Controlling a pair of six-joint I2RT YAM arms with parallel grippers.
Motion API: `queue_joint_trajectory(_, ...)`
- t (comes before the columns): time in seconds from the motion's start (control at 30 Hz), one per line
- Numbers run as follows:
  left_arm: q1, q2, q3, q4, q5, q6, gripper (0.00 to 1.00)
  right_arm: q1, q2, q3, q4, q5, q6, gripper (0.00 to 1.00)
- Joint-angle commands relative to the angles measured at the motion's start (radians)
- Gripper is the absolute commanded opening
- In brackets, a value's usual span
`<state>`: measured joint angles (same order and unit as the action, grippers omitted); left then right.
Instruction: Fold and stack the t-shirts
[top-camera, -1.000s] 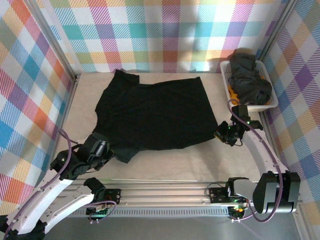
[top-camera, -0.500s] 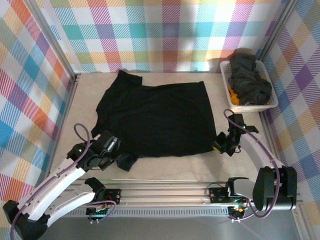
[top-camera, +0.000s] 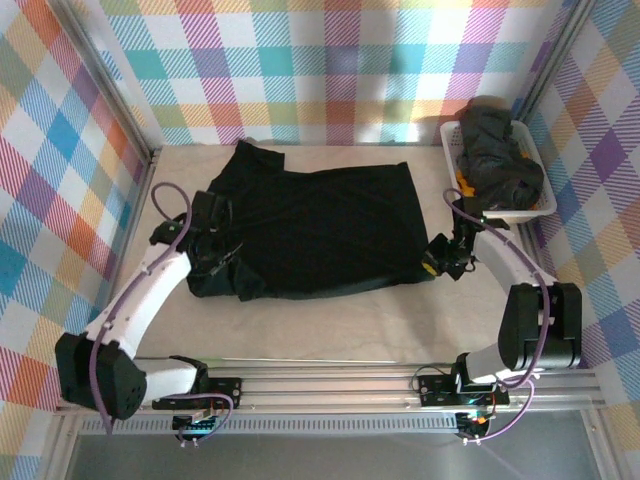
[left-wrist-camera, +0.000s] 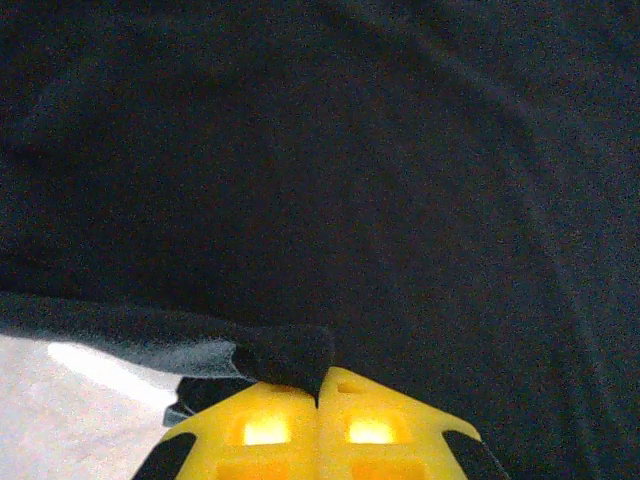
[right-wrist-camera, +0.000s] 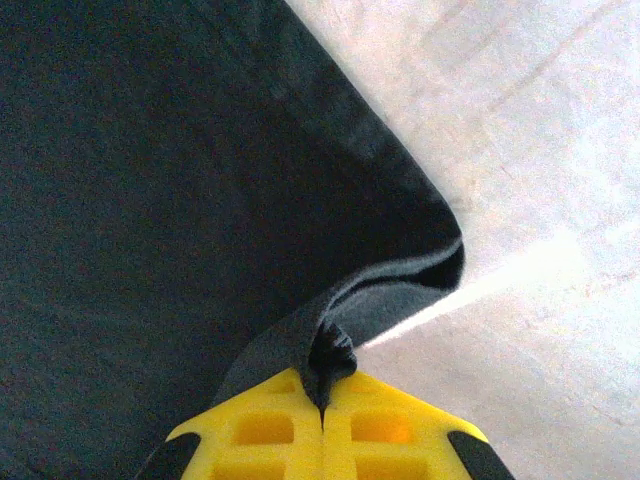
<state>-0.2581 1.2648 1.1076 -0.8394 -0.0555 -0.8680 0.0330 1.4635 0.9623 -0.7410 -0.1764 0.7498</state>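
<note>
L gripper (top-camera: 213, 258) & R gripper (top-camera: 437, 264), both clamped on t-shirt (top-camera: 320, 225) near hem, have carried it toward the far side; 1st fold underway.

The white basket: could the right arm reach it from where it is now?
Probably yes: the basket sits just beyond the arm with nothing between, but its jaws are pinching the spread shirt's corner.

no readable text, no labels, no brands, no numbers
</note>
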Motion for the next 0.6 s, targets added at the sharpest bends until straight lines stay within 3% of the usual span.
queue_joint_trajectory(0.0, 0.041, 0.059, 0.099, 0.035, 0.025, 0.098, 0.0, -0.003, 0.049, 0.068, 0.007, 0.023, 0.017, 0.0)
queue_joint_trajectory(0.23, 0.082, 0.202, 0.235, 0.034, 0.032, 0.154, 0.0, -0.003, 0.171, 0.183, 0.009, 0.015, 0.011, 0.0)
queue_joint_trajectory(0.57, 0.131, 0.282, 0.269, 0.06, 0.032, 0.174, 0.0, -0.004, 0.314, 0.324, -0.006, 0.003, -0.012, 0.0)
